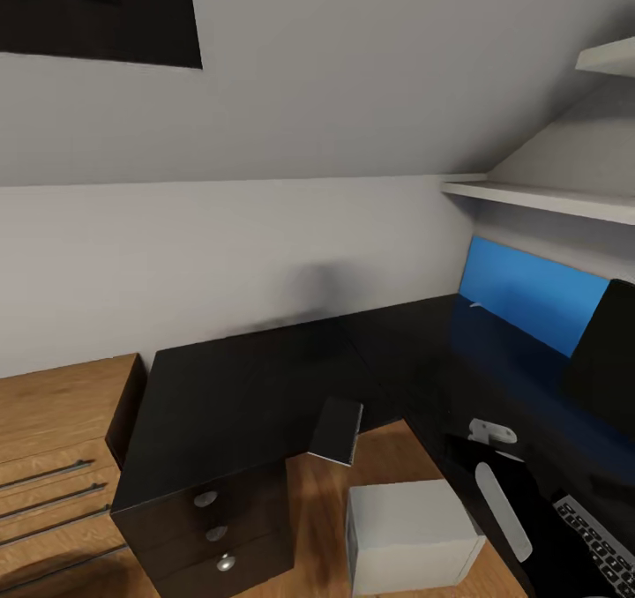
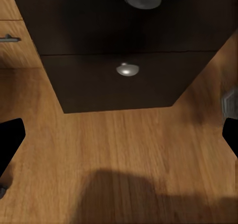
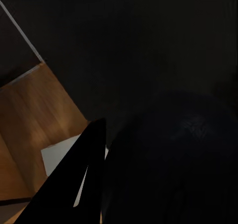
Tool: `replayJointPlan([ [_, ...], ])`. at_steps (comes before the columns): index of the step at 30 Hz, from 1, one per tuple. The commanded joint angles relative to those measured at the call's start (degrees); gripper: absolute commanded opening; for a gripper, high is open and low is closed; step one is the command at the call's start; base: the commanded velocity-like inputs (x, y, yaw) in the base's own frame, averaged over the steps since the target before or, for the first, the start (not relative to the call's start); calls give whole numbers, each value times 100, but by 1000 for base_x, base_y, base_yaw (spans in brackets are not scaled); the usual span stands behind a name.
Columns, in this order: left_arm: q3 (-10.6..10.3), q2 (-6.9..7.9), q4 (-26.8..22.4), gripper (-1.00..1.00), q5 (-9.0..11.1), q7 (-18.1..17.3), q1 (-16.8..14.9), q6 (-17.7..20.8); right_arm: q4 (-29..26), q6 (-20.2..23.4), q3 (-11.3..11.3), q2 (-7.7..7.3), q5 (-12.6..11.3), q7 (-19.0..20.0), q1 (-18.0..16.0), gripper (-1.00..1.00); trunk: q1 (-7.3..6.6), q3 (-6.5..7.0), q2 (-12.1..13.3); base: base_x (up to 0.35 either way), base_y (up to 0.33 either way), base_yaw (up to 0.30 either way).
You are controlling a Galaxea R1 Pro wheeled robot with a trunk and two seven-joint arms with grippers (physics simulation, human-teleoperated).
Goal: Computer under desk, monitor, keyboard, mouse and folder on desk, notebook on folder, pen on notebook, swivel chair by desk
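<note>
Desk corner, left fingers wide apart, holding nothing.
Left gripper (image 2: 119, 149) hung over wood floor (image 2: 129, 135) before the desk (image 1: 247, 386) drawers; right fingers' state couldn't be told; notebook (image 1: 336, 430) overhung the desk edge, computer (image 1: 410, 536) below, keyboard (image 1: 600, 541) rightward.

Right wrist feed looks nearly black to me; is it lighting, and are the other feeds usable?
Right wrist view: mostly the dark desk surface close up, little detail. Head view: evenly lit, soft shadow on the wall. Left wrist view: clear, shadow across the wooden floor.

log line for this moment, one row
desk: notebook overhanging inner edge | computer: on floor beside desk | keyboard: on desk | grippers: left open, empty; right state unclear
</note>
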Motion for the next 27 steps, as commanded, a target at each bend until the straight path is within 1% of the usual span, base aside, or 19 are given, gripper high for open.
replayJointPlan([
  [1, 50, -2, -2, 100, -53, -14, -3, -14, -6, 10, 8, -3, -63, -40, -5, -100, 0, -7, -5, 0, 0, -234],
  [7, 49, -2, -2, 100, -53, -14, -4, -20, 3, -25, 11, -1, -67, -21, -5, -100, 0, -7, -5, 0, 0, -250],
  [12, 50, -2, -2, 100, -53, -14, -5, -23, 70, -309, 13, -3, -63, -8, -5, -100, 0, -15, -5, 0, 0, -245],
  [15, 50, -2, -2, 100, -53, -14, -4, -23, 131, -378, 22, -7, -63, -2, -5, -100, 0, -22, -5, 0, 0, -181],
  [22, 50, -2, -2, 100, -53, -14, -2, -29, 191, -436, 54, -7, -31, 4, -5, -100, 0, -32, -5, 0, 0, -44],
  [27, 49, -2, -2, 100, -53, -14, -4, -32, 395, -518, 57, -28, -5, 4, -5, -100, 0, -32, -5, 0, 0, -4],
])
